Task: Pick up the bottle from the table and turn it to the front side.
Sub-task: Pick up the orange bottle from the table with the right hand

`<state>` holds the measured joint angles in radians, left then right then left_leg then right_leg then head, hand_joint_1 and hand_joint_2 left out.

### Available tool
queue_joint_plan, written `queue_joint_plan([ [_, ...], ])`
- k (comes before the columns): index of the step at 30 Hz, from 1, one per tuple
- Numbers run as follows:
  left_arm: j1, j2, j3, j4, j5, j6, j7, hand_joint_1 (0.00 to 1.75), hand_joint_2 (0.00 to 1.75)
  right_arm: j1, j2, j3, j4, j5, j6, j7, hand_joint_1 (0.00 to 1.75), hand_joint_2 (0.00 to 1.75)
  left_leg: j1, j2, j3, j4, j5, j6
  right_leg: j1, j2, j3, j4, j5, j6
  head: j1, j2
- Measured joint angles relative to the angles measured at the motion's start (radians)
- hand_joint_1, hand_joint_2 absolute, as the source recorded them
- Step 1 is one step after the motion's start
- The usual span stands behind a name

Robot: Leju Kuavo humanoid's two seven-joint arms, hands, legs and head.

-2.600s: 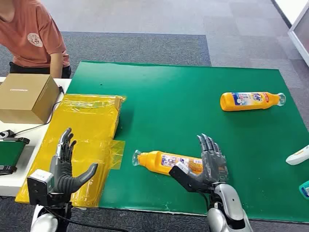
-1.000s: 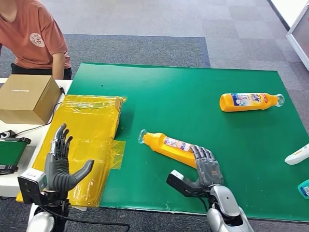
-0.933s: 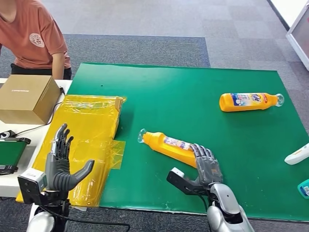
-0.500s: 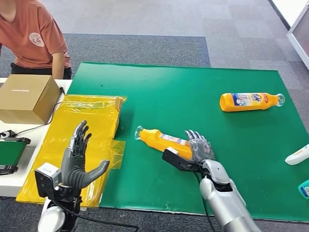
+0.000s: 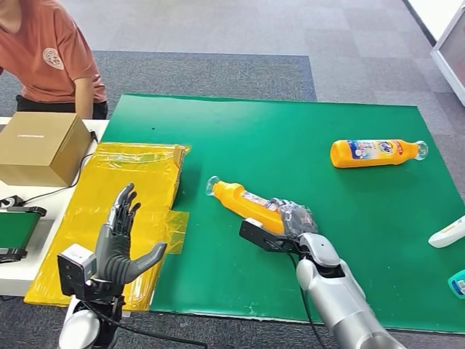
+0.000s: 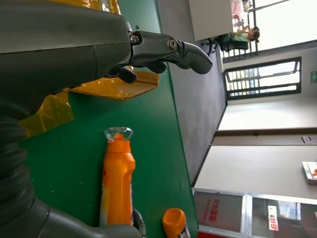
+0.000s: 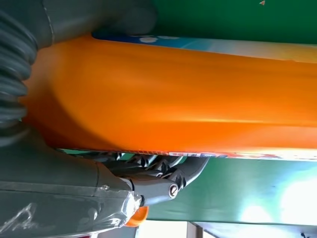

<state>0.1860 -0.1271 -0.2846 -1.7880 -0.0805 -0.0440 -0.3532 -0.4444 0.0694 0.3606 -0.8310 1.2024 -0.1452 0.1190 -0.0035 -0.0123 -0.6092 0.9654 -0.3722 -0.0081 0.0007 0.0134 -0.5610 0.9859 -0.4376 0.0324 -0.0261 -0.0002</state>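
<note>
The right hand [image 5: 293,220] grips the orange bottle [image 5: 247,204] near the green mat's [image 5: 307,138] front, cap toward 10 o'clock. The left hand [image 5: 121,243] hovers spread, holding nothing (over yellow plastic [image 5: 131,182]). A second bottle [image 5: 375,152] lies at 2 o'clock; grey carpet [image 5: 219,43] beyond.

This is looking like an office or lab space given over to robot trials — grey carpet tiles [image 5: 219,29] are covering the floor, and a green mat [image 5: 285,138] is lying over a work table. A person in an orange T-shirt [image 5: 52,54] is sitting at a white side desk [image 5: 22,273] where a cardboard box [image 5: 41,145] and a cable [image 5: 60,187] are resting. Through the left wrist view, glass doors [image 6: 261,79] and pale walls [image 6: 261,163] are showing — with someone sitting at a pale desk [image 6: 239,34] far off.
</note>
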Motion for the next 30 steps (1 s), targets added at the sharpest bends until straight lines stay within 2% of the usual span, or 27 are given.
queue_joint_plan([
  [5,0.000,0.000,0.005,0.000,0.004,-0.001,0.000,0.00,1.75,-0.005,0.000,0.000,0.001,-0.055,0.009,-0.024,1.75,1.75,0.000,0.000,0.000,0.000,0.000,0.000,0.000,0.000,0.000,0.000,0.000,0.000,0.000,0.000],
  [7,0.000,0.000,0.007,0.001,0.006,-0.001,-0.002,0.00,1.75,-0.005,0.000,-0.004,-0.004,-0.115,0.021,-0.056,1.75,1.75,0.000,0.000,0.000,0.000,0.000,0.000,0.000,0.000,0.000,0.000,0.000,0.000,0.000,0.000],
  [14,0.000,0.010,0.015,0.007,0.035,0.008,-0.044,0.00,1.75,0.063,0.001,-0.110,-0.110,-0.667,0.171,-0.292,1.75,1.75,0.000,-0.001,-0.003,0.000,0.000,0.000,0.000,-0.001,-0.002,0.000,0.000,0.000,0.000,0.000],
  [17,-0.001,0.017,0.018,0.013,0.059,0.018,-0.058,0.00,1.75,0.105,0.005,-0.166,-0.196,-0.868,0.192,-0.354,1.75,1.75,0.000,-0.001,-0.004,0.000,0.000,0.000,0.000,-0.001,-0.003,0.000,0.000,0.000,0.000,0.000],
  [20,-0.005,0.022,0.019,0.017,0.089,0.031,-0.068,0.00,1.75,0.148,0.011,-0.193,-0.292,-1.002,0.179,-0.391,1.75,1.75,0.000,-0.001,-0.004,0.000,0.000,0.000,0.000,-0.001,-0.003,0.000,0.000,0.000,0.000,0.000],
  [25,-0.021,0.026,0.020,0.018,0.158,0.020,-0.071,0.00,1.75,0.209,0.014,-0.182,-0.429,-1.048,0.139,-0.426,1.75,1.75,0.000,-0.001,-0.004,0.000,0.000,0.000,0.000,-0.001,-0.004,0.000,0.000,0.000,0.000,0.000],
  [30,-0.070,0.027,0.014,0.029,0.332,-0.098,-0.014,0.00,1.75,0.231,0.020,-0.108,-0.490,-0.968,0.082,-0.466,1.75,1.75,0.000,-0.001,-0.004,0.000,0.000,-0.001,0.000,-0.001,-0.004,0.001,0.000,0.000,0.000,0.000],
])
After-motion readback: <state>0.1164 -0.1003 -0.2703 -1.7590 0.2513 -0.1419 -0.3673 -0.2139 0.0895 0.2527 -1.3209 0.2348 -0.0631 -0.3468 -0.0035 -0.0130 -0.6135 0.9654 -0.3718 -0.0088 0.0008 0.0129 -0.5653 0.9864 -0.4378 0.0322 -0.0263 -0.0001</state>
